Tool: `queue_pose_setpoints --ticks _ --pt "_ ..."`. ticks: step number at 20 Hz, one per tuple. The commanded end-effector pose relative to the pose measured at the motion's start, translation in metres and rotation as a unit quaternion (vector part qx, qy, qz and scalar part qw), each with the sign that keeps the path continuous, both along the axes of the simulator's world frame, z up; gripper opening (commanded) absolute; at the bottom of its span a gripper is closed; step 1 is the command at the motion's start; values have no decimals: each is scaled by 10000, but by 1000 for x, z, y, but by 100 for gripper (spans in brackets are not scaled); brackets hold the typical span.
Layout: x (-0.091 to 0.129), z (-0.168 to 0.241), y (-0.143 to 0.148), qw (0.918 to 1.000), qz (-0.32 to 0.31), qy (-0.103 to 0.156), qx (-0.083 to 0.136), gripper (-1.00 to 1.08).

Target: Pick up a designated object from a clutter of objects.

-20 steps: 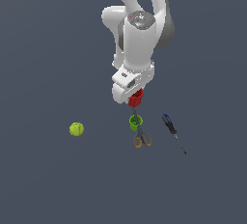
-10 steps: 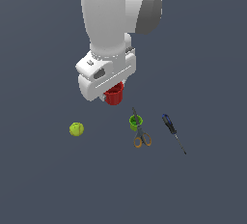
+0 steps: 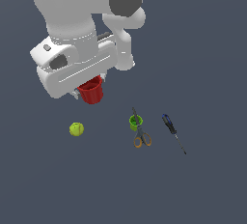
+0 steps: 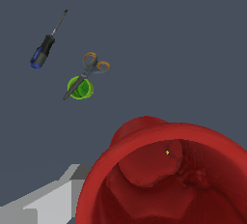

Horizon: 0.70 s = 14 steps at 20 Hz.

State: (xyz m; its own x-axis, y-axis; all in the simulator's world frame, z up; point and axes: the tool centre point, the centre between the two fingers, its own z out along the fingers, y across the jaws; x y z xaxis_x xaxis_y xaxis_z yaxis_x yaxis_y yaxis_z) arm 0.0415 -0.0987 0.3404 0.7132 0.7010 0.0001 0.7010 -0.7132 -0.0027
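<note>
Red cup [image 3: 91, 91]: hangs under the arm's white hand, clear of the floor and up-left of the green cup in the exterior view. In the wrist view its open mouth [image 4: 166, 172] fills the near frame.
Gripper [image 3: 88, 89]: fingers mostly hidden by the hand body and the cup. It seems clamped on the red cup, since nothing else holds the cup aloft.
Green cup [image 3: 136, 121]: on the floor, landmark for the rest. It sits touching the scissors.
Scissors [image 3: 141, 135]: blades run across the green cup, and the orange handles lie just below it in the exterior view.
Screwdriver [image 3: 172, 132]: near the green cup, on its exterior-view right and apart from it.
Ball [image 3: 76, 129]: well apart from the green cup, on its exterior-view left, roughly under the red cup.
Task stage: the pick looks done, with the cup lifted free of the clutter.
Risk: the tapered, smooth wall could slide out of the fingers if the arm jerks or tilts. How deep the grip sits cannot be told. A drop might land near the ball and knock it rolling.
</note>
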Motion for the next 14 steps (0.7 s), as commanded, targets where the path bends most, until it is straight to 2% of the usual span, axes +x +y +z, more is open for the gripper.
queue_pose_setpoints --ticks 1,14 --pt "9 13 -13 10000 3 -7 -6 -100" --pt "44 63 -65 10000 3 -7 -9 -100"
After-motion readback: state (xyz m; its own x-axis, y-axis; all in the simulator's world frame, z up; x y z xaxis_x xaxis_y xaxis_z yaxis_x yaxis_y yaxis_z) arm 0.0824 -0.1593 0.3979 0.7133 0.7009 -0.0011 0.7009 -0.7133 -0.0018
